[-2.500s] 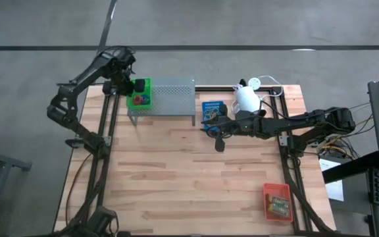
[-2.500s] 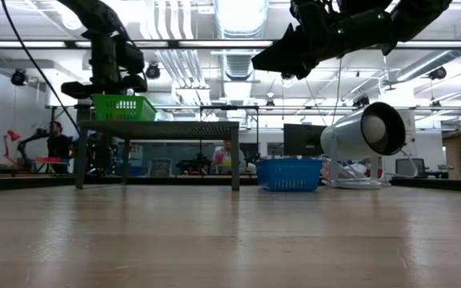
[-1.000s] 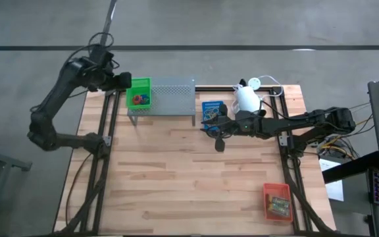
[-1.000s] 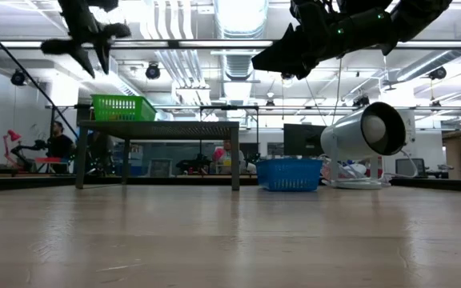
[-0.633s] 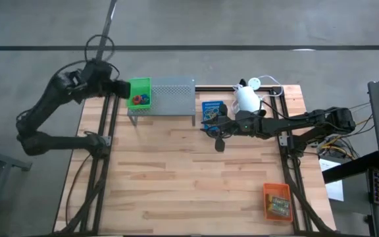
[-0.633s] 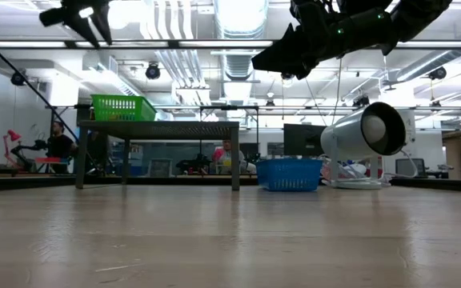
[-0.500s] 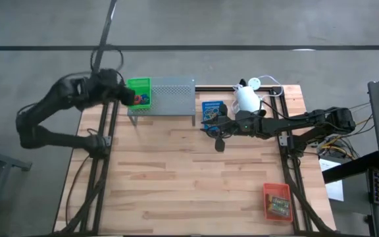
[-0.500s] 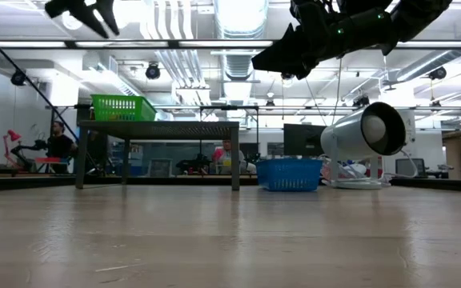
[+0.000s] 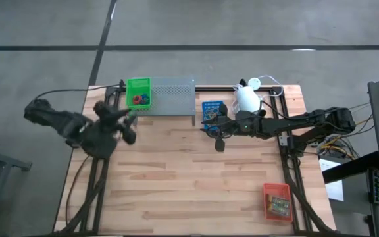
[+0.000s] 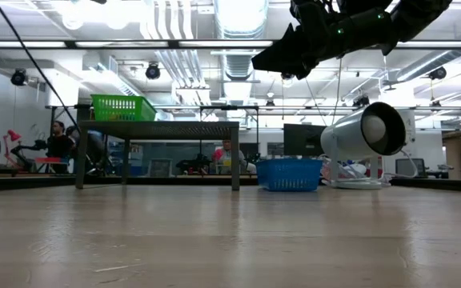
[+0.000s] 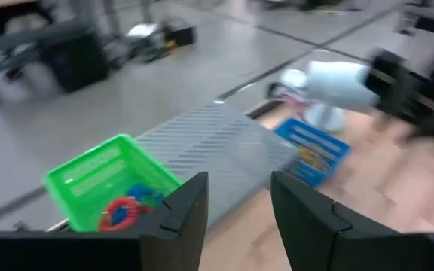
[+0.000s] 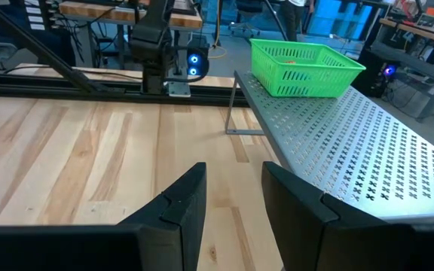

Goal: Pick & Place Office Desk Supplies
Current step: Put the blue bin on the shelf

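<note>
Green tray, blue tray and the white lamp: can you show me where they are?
green tray (image 9: 138, 86): high view, on its rim.
blue tray (image 10: 289, 174): low view, on its front wall.
white lamp (image 10: 372, 132): low view, on its round head.

No readable text, labels, brand marks or numbers in any view. The card boxes (image 9: 278, 206) in the red-orange tray (image 9: 276, 201) show some printed pattern in the high view, but it is too small to make out. Nothing legible on the green tray (image 12: 306, 66), blue tray (image 10: 287, 173), white lamp (image 10: 368, 134) or grey shelf (image 12: 337, 150). Room behind the worktop has no sign that can be read in the low view.
</note>
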Tool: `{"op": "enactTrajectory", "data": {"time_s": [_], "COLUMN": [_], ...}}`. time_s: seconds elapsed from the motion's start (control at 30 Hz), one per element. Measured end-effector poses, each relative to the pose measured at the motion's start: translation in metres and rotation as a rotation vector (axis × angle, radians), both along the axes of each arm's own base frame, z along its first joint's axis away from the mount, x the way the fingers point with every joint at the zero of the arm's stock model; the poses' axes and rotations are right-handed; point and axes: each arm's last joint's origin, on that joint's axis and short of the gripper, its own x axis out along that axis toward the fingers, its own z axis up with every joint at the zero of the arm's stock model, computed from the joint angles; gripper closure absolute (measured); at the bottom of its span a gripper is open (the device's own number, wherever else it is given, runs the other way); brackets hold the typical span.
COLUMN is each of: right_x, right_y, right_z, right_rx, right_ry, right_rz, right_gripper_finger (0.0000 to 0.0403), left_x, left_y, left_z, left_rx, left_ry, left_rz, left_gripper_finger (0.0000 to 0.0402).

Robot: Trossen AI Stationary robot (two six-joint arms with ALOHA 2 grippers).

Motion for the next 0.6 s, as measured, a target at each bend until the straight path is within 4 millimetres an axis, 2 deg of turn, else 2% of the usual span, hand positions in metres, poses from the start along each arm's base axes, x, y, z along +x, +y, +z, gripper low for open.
{"op": "enactTrajectory", "data": {"time_s": [0.13,0.27,0.4,0.6], "right_x": [0.000,0.000,0.000,0.000], "right_y": [0.000,0.000,0.000,0.000], "right_z": [0.000,0.000,0.000,0.000], "right_rx": [0.000,0.000,0.000,0.000], "right_ry": [0.000,0.000,0.000,0.000], "right_rz": [0.001,0.000,0.000,0.000], "right_gripper_finger": [0.0275,0.0275,0.0275,0.0275], "left_x": [-0.007,-0.017,-0.025,-0.029], "left_y": [-0.024,-0.041,-0.052,-0.058], "left_z": [-0.012,-0.016,-0.020,-0.027], "left_rx": [0.054,0.163,0.205,0.254], "left_ry": [0.020,-0.025,-0.037,-0.033], "left_rz": [-0.149,-0.225,-0.295,-0.332], "left_gripper_finger": [0.0249,0.0249,0.0249,0.0249]}}
